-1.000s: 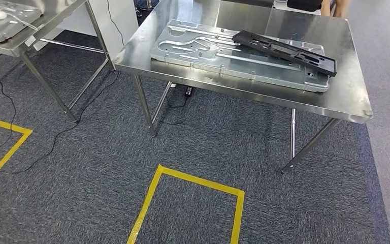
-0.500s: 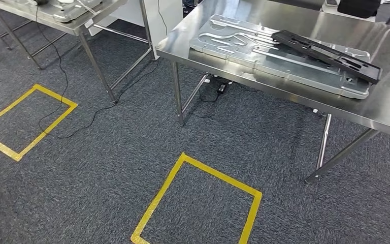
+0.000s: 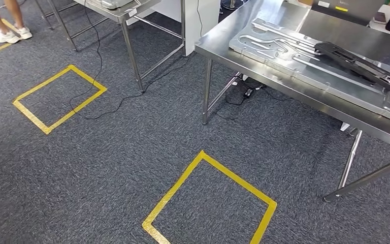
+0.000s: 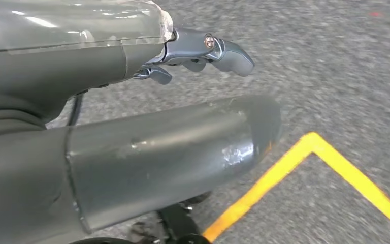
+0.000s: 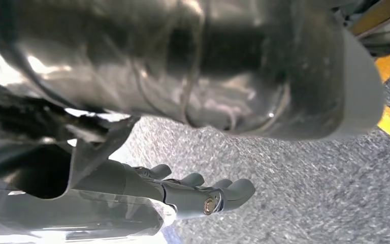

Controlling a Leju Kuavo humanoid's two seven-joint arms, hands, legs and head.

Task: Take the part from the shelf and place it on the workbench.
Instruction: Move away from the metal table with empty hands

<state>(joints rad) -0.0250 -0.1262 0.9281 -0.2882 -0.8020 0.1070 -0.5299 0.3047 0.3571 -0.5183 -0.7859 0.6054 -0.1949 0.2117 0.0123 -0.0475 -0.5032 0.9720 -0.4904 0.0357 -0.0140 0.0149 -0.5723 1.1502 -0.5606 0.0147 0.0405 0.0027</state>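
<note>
- Right now the black part (image 3: 365, 66) lies on the silver metal plate (image 3: 304, 66) at the far right, reaching past the picture's right edge.
- That plate rests flat on the steel desk (image 3: 223, 43), whose legs stand on the grey carpet (image 3: 106, 168).
- Nearer, a yellow tape square (image 3: 210, 203) marks the carpet; a second tape square (image 3: 60, 97) lies to the left.
- Further left, a second desk (image 3: 124, 10) stands at the far edge, with a black cable (image 3: 99, 76) trailing from it across the carpet.
- At the far left corner, a person's legs and white shoes (image 3: 10, 34) show.
- Seen from its wrist, the left hand (image 4: 193, 53) hangs above the carpet with its fingers (image 4: 231, 51) loosely apart, holding nothing.
- Likewise the right hand (image 5: 193, 193) hangs over the carpet, its fingers (image 5: 236, 190) slightly spread and empty.
</note>
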